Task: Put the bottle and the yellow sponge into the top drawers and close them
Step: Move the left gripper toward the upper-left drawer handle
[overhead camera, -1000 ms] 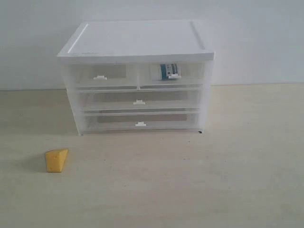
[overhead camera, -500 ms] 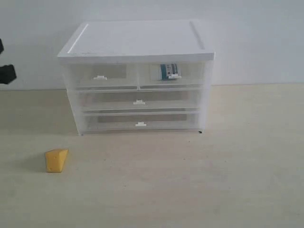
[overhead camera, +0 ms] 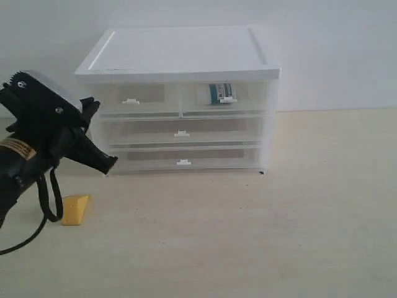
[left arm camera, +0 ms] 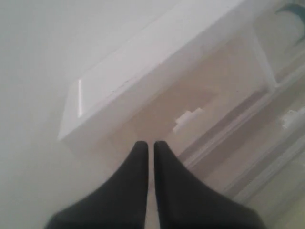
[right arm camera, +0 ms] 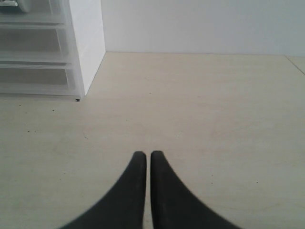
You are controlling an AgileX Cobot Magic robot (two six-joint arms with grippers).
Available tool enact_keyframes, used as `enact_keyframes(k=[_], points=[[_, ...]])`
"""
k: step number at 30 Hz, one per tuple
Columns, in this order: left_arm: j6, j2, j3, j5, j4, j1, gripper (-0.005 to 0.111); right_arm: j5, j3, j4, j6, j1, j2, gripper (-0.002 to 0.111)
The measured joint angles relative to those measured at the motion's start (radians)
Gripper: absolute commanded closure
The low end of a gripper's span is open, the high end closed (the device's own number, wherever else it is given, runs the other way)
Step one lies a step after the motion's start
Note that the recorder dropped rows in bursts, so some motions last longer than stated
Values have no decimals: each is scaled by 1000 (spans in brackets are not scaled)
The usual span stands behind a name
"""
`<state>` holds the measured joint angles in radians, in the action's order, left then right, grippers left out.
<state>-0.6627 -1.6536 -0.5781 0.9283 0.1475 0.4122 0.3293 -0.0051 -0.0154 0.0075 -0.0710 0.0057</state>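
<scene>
The left claw (overhead camera: 108, 164) is clenched, its two black fingers (left arm camera: 141, 157) pressed together, and nothing is held between them. It is seen at the left of the scene, raised off the table (overhead camera: 285, 236) and aimed at the chest (overhead camera: 180, 56). In the exterior view its tip is laid over the chest's left edge, at the height of the top left drawer; whether contact is made there cannot be told. In the left wrist view the tip is pointed toward the small tab handle (left arm camera: 187, 119) of the top left drawer (overhead camera: 133, 99), with a gap left between them.

The right claw (right arm camera: 147, 153) is clenched as well and nothing is gripped. It is held over bare table, well apart from the chest's right side.

The bottle (overhead camera: 218, 93) is seen through the translucent front of the top right drawer (overhead camera: 245, 97), lying inside it. Both top drawers are pushed in flush with the chest's front. The sponge (overhead camera: 77, 210) is left on the table at the near left, in front of the chest and well apart from it, below the left arm; its left edge is crossed by the arm's black cable (overhead camera: 44, 205).

Open table is offered across the near middle and the whole right. The chest is set close to the far wall (overhead camera: 335, 49).
</scene>
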Motion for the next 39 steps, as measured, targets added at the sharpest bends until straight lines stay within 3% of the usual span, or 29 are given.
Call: enact_keyframes(k=[3, 8, 11, 18, 22, 24, 26, 27, 31, 33, 35, 39], points=[[-155, -55, 0, 58, -88, 2, 97, 0, 0, 0, 0, 0, 0, 107], [-435, -120, -16, 77, -127, 5, 67, 0, 0, 0, 0, 0, 0, 107], [-522, -153, -43, 77, -127, 5, 60, 0, 0, 0, 0, 0, 0, 107], [-578, -212, -78, 183, -102, 5, 69, 0, 0, 0, 0, 0, 0, 107], [-398, -214, -74, 231, -57, 5, 93, 0, 0, 0, 0, 0, 0, 107], [-187, -214, -67, 250, -1, 5, 99, 0, 0, 0, 0, 0, 0, 107], [16, -214, -67, 246, 56, 5, 92, 0, 0, 0, 0, 0, 0, 107], [78, -214, -67, 237, 71, 5, 83, 0, 0, 0, 0, 0, 0, 107], [212, -214, -67, 179, -2, 5, 24, 0, 0, 0, 0, 0, 0, 107], [261, -214, -67, 175, -54, 5, 6, 0, 0, 0, 0, 0, 0, 107], [361, -214, -67, 184, -81, 5, 1, 0, 0, 0, 0, 0, 0, 107], [498, -214, -69, 184, -90, 5, 5, 0, 0, 0, 0, 0, 0, 107]])
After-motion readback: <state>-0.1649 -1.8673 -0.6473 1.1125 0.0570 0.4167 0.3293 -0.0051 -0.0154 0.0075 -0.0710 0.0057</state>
